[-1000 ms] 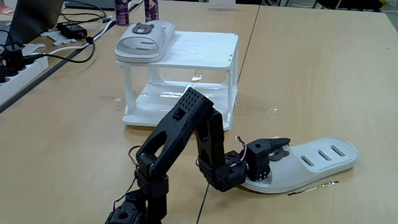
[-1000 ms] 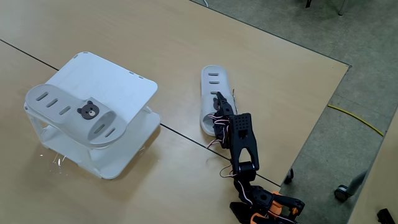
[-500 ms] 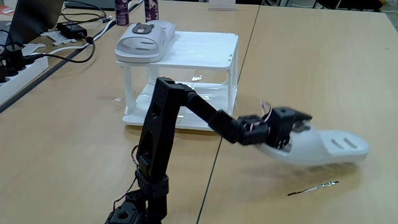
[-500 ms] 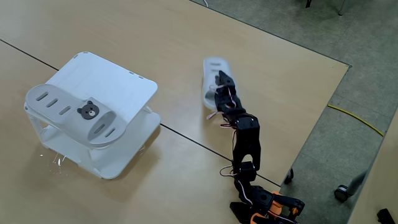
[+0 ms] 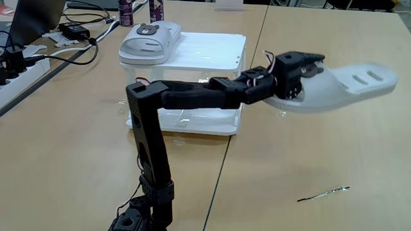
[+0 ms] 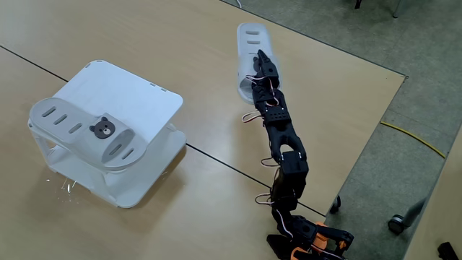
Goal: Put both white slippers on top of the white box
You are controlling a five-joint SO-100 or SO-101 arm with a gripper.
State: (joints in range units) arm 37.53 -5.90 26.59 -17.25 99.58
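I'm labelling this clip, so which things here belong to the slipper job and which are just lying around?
Part of the job:
- slipper on the rack
- slipper in the gripper, held up off the table
- white rack
- gripper

Just lying about:
- power strip and cables
- two dark bottles
- thin metal pin on the table

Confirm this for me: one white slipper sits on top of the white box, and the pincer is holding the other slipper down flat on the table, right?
Not quite. The pincer holds the other slipper lifted off the table, as a fixed view shows. One white slipper does sit on top of the white box.
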